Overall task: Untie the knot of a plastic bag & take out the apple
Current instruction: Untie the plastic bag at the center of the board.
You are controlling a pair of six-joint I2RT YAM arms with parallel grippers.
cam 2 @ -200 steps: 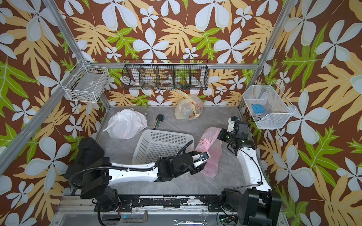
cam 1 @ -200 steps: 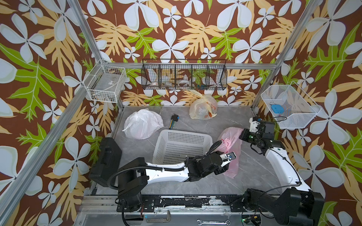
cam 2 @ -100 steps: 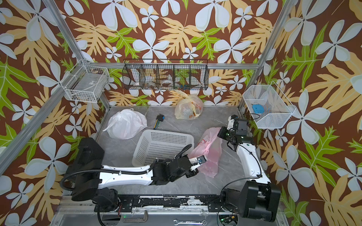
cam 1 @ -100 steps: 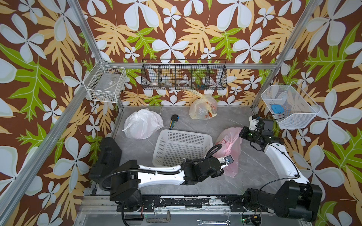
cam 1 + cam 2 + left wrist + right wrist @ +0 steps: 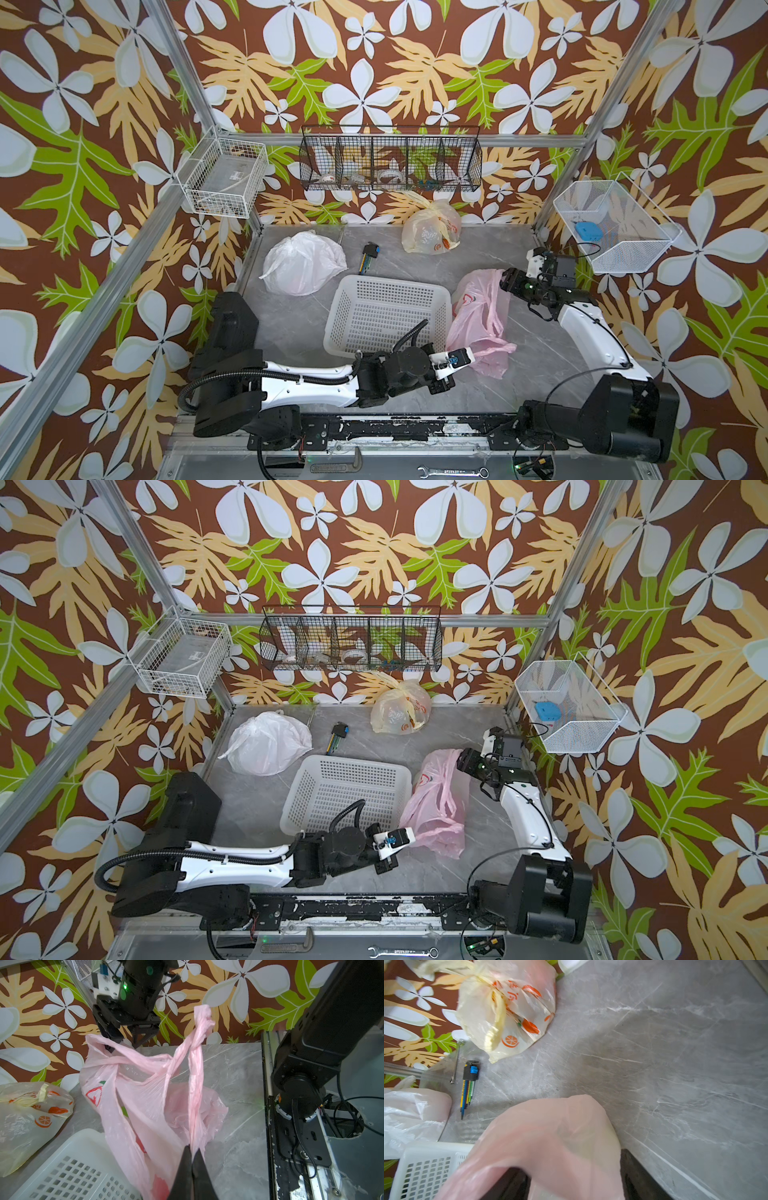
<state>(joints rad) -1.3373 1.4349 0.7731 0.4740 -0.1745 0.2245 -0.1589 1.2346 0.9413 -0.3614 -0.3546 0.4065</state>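
The pink plastic bag [image 5: 478, 316] [image 5: 432, 800] lies on the grey table, right of the white basket. My left gripper [image 5: 471, 356] [image 5: 192, 1147] is shut on one twisted handle strand [image 5: 195, 1084] at the bag's near end. At the bag's far end my right gripper [image 5: 505, 280] [image 5: 122, 1043] stands open, its fingers astride the film [image 5: 550, 1136]. The handles are still twisted together [image 5: 116, 1062]. A red patch [image 5: 160, 1187] shows through the film. I cannot tell whether it is the apple.
A white perforated basket [image 5: 386, 311] sits beside the pink bag. A white bag [image 5: 303, 262], a yellow orange-print bag [image 5: 432, 232] and a hex key set [image 5: 370, 255] lie further back. Wire baskets [image 5: 611, 224] hang on the walls.
My left gripper shut on the handle strand and drew back toward the table's front. My right gripper went from shut to open at the bag's far end.
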